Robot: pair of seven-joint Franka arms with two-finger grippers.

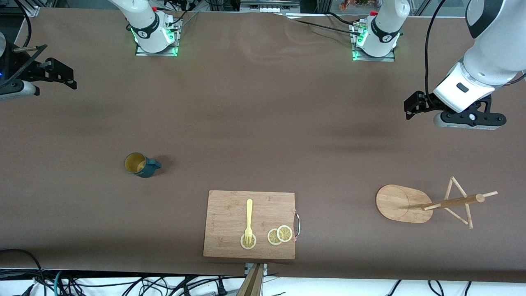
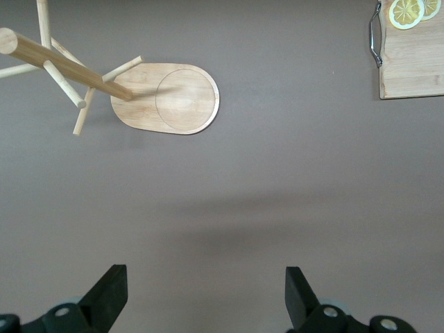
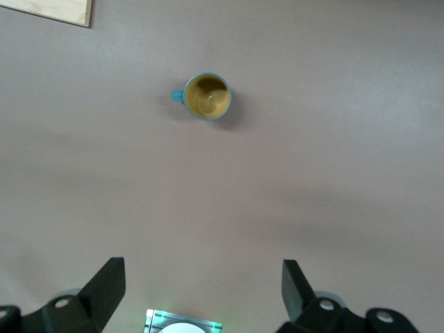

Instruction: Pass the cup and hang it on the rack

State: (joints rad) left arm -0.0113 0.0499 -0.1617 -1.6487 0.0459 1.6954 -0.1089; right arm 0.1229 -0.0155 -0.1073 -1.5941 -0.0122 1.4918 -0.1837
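Observation:
The dark teal cup (image 1: 141, 165) stands upright on the brown table toward the right arm's end, its yellowish inside showing and its handle pointing toward the cutting board's side. It also shows in the right wrist view (image 3: 207, 96). The bamboo rack (image 1: 402, 203) stands on its oval base toward the left arm's end, with nothing on its pegs; it also shows in the left wrist view (image 2: 166, 97). My left gripper (image 1: 412, 107) (image 2: 206, 284) is open and empty, up over bare table near the rack. My right gripper (image 1: 53, 68) (image 3: 203, 281) is open and empty, up over bare table, away from the cup.
A rectangular bamboo cutting board (image 1: 230, 205) lies near the front edge between cup and rack, bearing a yellow fork (image 1: 249, 218) and lemon slices (image 1: 280, 235). Its metal handle faces the rack. Cables hang past the table's front edge.

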